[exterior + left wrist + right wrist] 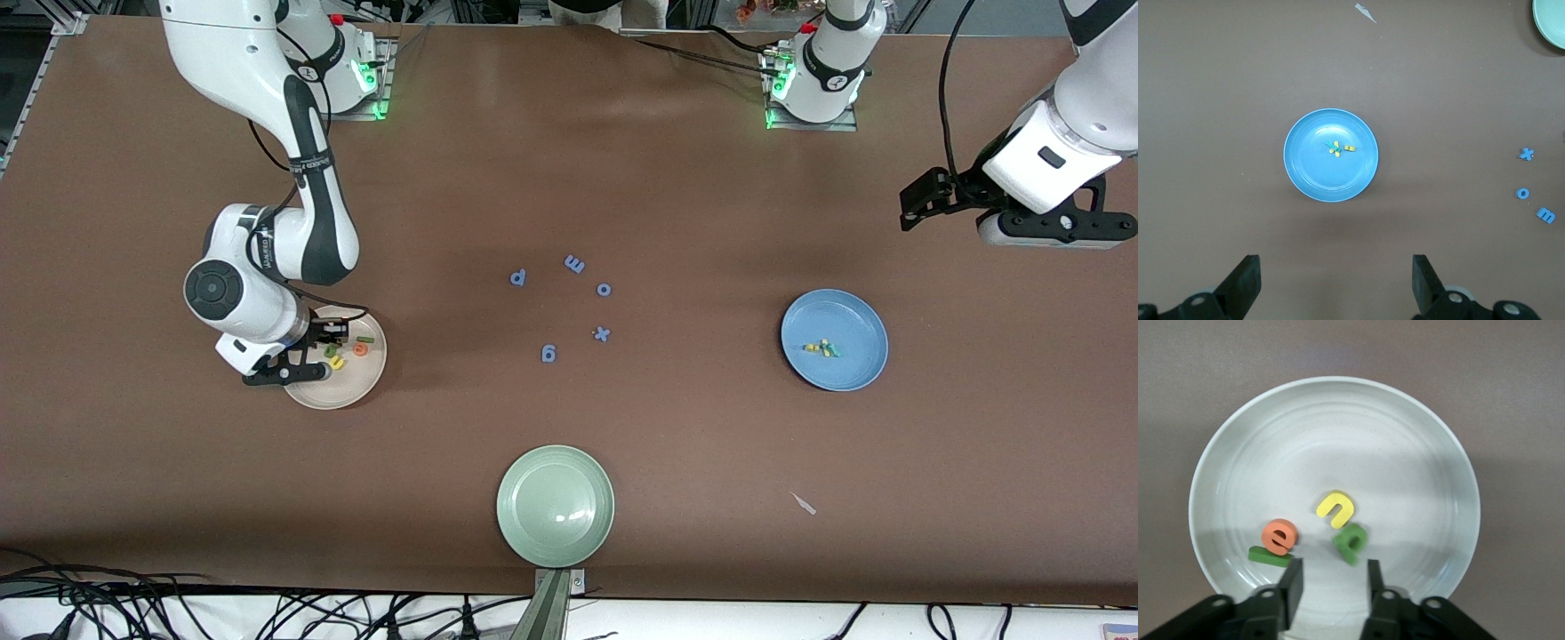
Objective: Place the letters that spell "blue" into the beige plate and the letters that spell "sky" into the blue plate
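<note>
Both words sit in their plates; the right gripper hangs low over the beige plate with the green b just off its fingertips.

The beige plate [348,392], toward the right arm's end of the table, holds all four letters of "blue": orange e [1279,537] leaning on green l [1269,555], yellow u [1336,508] touching dark green b [1351,542]. The right gripper [1332,580] has its jaws partly apart and empty, the b lying free just ahead of the gap. The blue plate [1311,183] holds the s, k and y cluster [1337,147]. The left gripper [1336,283] waits, spread wide, above bare table beside that plate.
</note>
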`<state>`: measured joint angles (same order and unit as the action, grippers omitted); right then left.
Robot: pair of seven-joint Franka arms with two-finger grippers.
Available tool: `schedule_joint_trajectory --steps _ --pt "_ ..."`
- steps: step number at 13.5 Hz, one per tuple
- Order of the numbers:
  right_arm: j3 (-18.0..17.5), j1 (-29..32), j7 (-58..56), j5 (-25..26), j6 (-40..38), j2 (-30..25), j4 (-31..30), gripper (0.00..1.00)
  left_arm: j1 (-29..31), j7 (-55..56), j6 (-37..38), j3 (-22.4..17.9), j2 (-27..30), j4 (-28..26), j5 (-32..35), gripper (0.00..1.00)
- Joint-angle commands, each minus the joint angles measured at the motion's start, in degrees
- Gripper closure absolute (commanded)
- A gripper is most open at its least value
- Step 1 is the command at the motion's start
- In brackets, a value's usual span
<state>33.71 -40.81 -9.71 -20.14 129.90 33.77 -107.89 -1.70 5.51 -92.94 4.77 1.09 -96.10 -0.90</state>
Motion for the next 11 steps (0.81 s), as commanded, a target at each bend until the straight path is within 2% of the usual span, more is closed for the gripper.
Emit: schedule_joint_trajectory --steps 1,4,7,10,11 --pt "-0.1 -0.6 -0.4 -1.1 0.4 -2.7 -0.9 0.42 0.1 -1.0 1.3 0.1 0.0 1.2 -1.4 0.00" --pt "-0.1 -0.8 1.7 -1.2 -0.9 -2.8 0.9 0.42 0.1 -1.0 1.3 0.1 0.0 1.2 -1.4 0.00" --pt "1.0 -0.8 3.5 -0.7 -9.8 -3.3 6.4 0.39 0.1 -1.0 1.3 0.1 0.0 1.2 -1.4 0.00" --pt "4.8 -0.8 3.3 0.0 -18.8 -3.4 12.4 0.00 0.1 -1.0 1.3 0.1 0.0 1.2 -1.4 0.00" --pt "5.6 -0.9 3.4 1.3 -22.4 -3.4 15.2 0.00 0.1 -1.0 1.3 0.1 0.0 1.2 -1.4 0.00"
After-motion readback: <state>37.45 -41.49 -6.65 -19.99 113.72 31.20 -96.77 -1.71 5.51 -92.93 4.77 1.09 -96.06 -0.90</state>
